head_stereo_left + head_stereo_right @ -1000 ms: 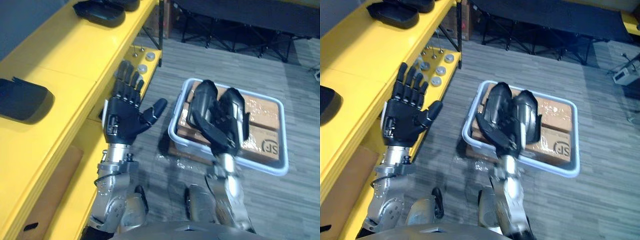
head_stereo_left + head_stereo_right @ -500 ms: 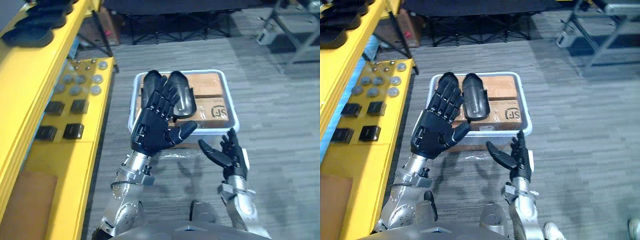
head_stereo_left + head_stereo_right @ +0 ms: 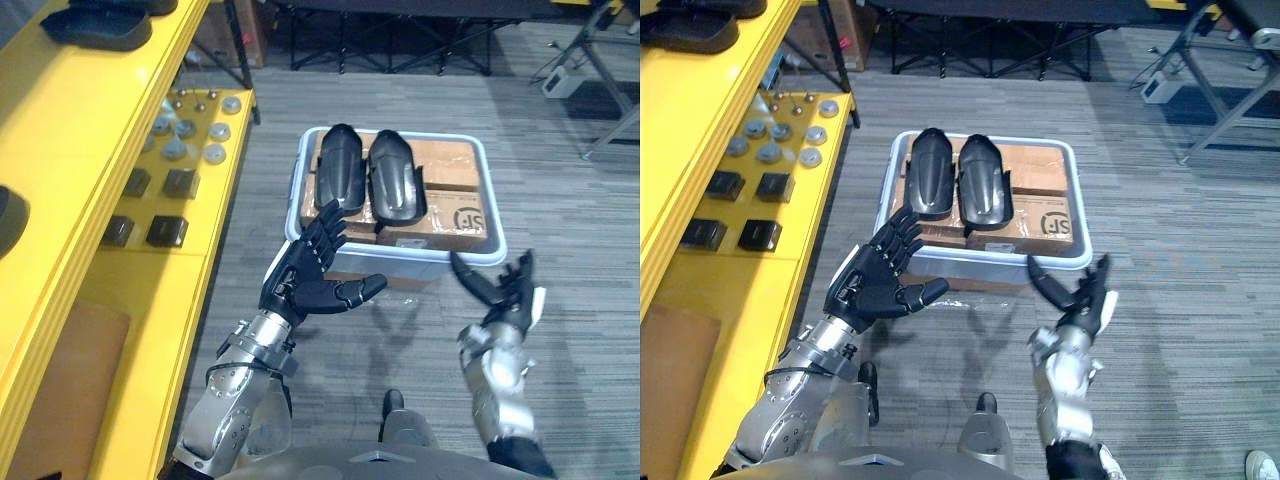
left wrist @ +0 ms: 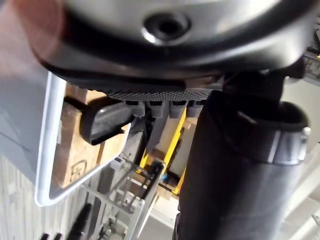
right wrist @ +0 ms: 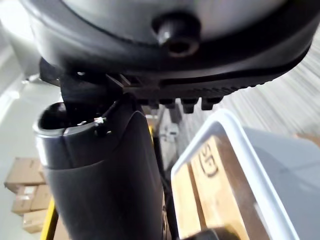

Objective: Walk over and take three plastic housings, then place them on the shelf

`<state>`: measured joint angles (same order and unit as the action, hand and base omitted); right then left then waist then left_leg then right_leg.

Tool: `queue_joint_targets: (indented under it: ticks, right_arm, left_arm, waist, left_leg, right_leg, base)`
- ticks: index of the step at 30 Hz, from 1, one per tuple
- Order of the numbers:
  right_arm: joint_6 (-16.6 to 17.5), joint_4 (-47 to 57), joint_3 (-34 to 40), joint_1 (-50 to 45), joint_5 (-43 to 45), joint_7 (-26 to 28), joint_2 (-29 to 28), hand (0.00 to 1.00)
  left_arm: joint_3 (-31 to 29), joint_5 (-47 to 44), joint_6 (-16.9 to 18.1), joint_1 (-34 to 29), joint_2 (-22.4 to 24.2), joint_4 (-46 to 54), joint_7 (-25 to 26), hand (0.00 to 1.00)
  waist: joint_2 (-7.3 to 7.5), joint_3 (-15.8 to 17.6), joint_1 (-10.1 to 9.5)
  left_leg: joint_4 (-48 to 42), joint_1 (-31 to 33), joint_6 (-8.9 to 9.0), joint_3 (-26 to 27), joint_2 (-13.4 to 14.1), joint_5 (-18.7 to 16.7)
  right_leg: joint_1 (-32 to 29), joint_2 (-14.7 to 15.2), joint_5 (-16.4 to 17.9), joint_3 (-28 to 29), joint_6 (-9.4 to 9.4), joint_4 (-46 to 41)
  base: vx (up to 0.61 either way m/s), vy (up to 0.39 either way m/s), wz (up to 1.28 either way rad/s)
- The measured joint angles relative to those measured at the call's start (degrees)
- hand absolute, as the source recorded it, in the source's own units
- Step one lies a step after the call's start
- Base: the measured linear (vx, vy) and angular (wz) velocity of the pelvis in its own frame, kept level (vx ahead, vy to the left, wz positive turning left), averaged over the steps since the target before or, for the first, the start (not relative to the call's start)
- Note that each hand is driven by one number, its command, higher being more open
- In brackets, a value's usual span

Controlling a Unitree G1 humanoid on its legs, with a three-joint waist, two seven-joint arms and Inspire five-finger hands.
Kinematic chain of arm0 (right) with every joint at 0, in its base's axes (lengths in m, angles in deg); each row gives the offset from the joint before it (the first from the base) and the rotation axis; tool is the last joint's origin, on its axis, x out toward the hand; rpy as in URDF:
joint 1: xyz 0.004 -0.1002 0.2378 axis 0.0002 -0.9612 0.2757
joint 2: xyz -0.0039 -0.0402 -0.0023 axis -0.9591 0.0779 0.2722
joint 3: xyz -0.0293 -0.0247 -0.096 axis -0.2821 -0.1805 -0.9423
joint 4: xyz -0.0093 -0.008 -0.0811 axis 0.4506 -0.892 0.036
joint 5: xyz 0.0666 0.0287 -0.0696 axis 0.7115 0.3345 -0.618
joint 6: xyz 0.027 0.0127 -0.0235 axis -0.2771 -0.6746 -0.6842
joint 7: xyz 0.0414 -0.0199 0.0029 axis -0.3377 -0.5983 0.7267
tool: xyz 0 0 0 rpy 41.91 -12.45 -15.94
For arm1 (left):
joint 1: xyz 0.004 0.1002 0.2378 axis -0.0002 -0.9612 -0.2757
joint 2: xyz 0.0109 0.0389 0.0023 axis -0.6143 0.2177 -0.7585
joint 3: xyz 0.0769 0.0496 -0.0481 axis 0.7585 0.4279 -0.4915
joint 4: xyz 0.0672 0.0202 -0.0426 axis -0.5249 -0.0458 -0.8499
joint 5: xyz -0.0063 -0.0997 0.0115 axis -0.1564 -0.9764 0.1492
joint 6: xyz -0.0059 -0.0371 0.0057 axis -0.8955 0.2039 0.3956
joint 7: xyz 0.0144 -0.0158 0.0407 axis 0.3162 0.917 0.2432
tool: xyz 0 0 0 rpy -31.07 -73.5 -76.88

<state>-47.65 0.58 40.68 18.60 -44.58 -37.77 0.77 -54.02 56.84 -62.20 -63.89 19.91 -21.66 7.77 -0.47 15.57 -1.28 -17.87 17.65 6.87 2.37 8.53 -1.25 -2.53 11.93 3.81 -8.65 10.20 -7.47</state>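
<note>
The left hand (image 3: 300,282) is wide open and empty. Its fingers are straight and fanned toward 12 o'clock, its thumb is out toward 3 o'clock, and its palm is turned up and inward. The forearm rises from 7 o'clock. In the head views the fingertips overlap the near wall of the white tote (image 3: 392,258), but I cannot tell whether they touch it. The right hand (image 3: 506,296) is also spread and holds nothing. It sits at 3 o'clock of the left hand, with its thumb reaching toward 10 o'clock, just short of the tote's near right corner.

The two black plastic housings (image 3: 337,180) lie side by side, lengthwise, on the cardboard boxes (image 3: 455,215) packed in the tote. That is 12 to 1 o'clock from the left hand and 10 to 11 o'clock from the right.

They look like stiff moulded shells — probably light, glossy and a little slippery, and unlikely to flex or crush. Each is long, narrow and rounded at the ends. A grip across the width at mid-length, thumb on one long edge and fingers on the other, seems the most secure. Pinching a tapered end would probably let it swing.

The yellow shelf (image 3: 85,140) runs along 9 to 11 o'clock, with another dark housing (image 3: 95,26) already on its far end. Small metal discs (image 3: 190,130) and black blocks (image 3: 165,230) sit on a lower level.
</note>
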Motion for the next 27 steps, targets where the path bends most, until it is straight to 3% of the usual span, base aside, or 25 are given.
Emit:
queue_joint_targets:
  ticks: [3, 6, 8, 13, 15, 17, 19, 21, 24, 27]
  right_arm:
    - [0.0, -3.2, 2.1, 6.7, 1.1, -0.5, 5.8, 1.0]
    - [0.0, -9.4, 3.8, 16.7, 3.5, -0.6, 13.5, 1.0]
    - [0.0, -16.9, 3.8, 24.3, 5.2, -0.5, 19.1, 1.0]
    - [-1.1, -31.0, 1.7, 37.1, 10.0, -1.0, 29.5, 1.0]
    - [-3.5, -35.3, -1.8, 44.2, 9.9, -1.0, 34.2, 1.0]
    - [-5.0, -37.6, -4.0, 47.5, 10.0, -0.9, 36.8, 1.0]
    - [-9.5, -42.0, -7.3, 53.4, 9.9, -0.3, 40.6, 1.0]
    - [-12.9, -44.3, -9.0, 55.8, 8.7, 1.3, 42.5, 1.0]
    - [-16.2, -46.6, -10.9, 58.0, 8.5, 3.2, 42.8, 1.0]
    - [-20.2, -48.7, -13.3, 59.4, 5.0, 4.6, 44.0, 1.0]
  left_arm:
    - [-1.1, 2.5, -0.6, 0.1, -0.5, -1.7, 1.4, 1.0]
    - [-2.3, 4.9, -0.1, 0.4, -0.6, -8.5, 5.3, 1.0]
    - [-4.5, 8.6, 2.1, 1.0, -0.3, -16.2, 9.0, 1.0]
    - [-6.5, 11.1, 5.6, 2.3, -0.3, -23.0, 12.3, 1.0]
    - [-6.0, 11.0, 7.3, 3.3, 0.1, -24.8, 12.4, 1.0]
    - [-5.0, 10.8, 8.2, 3.9, 0.2, -25.5, 12.3, 1.0]
    - [-2.4, 9.7, 9.5, 5.6, 1.3, -28.5, 12.4, 1.0]
    - [-1.1, 8.2, 9.5, 6.7, 2.0, -30.7, 12.5, 1.0]
    - [-0.1, 6.2, 9.6, 7.0, 2.8, -32.4, 12.8, 1.0]
    - [1.3, 6.1, 10.6, 7.2, 3.3, -33.5, 12.8, 1.0]
  waist:
    - [-0.66, 2.8, -0.28]
    - [-1.66, 5.7, -1.13]
    - [-2.24, 6.6, -2.51]
    - [-4.48, 8.2, -5.11]
    - [-6.64, 9.4, -5.54]
    - [-7.74, 10.0, -6.27]
    - [-9.62, 11.3, -7.55]
    - [-10.56, 12.3, -8.08]
    - [-11.02, 12.6, -8.37]
    - [-11.46, 12.8, -9.84]
  left_leg:
    - [1.8, 1.3, -0.31, -1.3, -0.3, 1.8]
    - [6.1, 2.0, -0.01, -2.7, -0.8, 5.9]
    - [8.3, 2.9, -0.02, -3.4, -0.8, 7.7]
    - [9.6, 5.5, -0.77, -5.0, -1.3, 9.7]
    - [11.3, 6.0, -1.03, -5.6, -1.9, 11.0]
    - [12.4, 6.2, -1.06, -5.6, -2.1, 11.7]
    - [14.3, 7.2, -1.14, -5.5, -2.1, 13.1]
    - [14.2, 7.8, -1.13, -5.6, -2.1, 13.1]
    - [14.0, 9.6, -1.11, -5.6, -2.0, 13.5]
    - [12.7, 11.0, -0.88, -6.5, -2.1, 13.3]
  right_leg:
    - [-0.7, -0.2, -0.7, -1.2, -0.48, 0.6]
    - [-2.6, -0.3, -2.0, -2.5, -0.51, 0.7]
    - [-4.4, -0.6, -2.4, -3.3, -0.66, 0.8]
    - [-6.5, -0.6, -2.6, -4.9, -0.69, 0.4]
    - [-7.4, 0.0, -2.6, -5.5, -0.57, 0.2]
    - [-8.2, 0.2, -2.7, -5.5, -0.45, 0.1]
    - [-10.5, 0.3, -2.7, -5.4, -0.45, -0.7]
    - [-11.4, 0.3, -2.6, -5.4, -0.44, -1.2]
    - [-13.1, 0.3, -2.6, -5.4, -0.51, -2.0]
    - [-15.3, 0.8, -2.2, -5.4, -0.59, -4.1]
  base:
    - [-0.14, 0.013, 0.22]
    - [-0.09, -0.009, 0.22]
    - [-0.05, -0.016, 0.14]
    - [-0.01, -0.007, 0.2]
    - [-0.01, 0.018, 0.17]
    - [0.0, 0.009, 0.02]
    - [0.0, 0.0, 0.0]
    - [0.0, -0.014, -0.03]
    - [0.01, -0.011, -0.03]
    - [0.01, -0.02, -0.08]
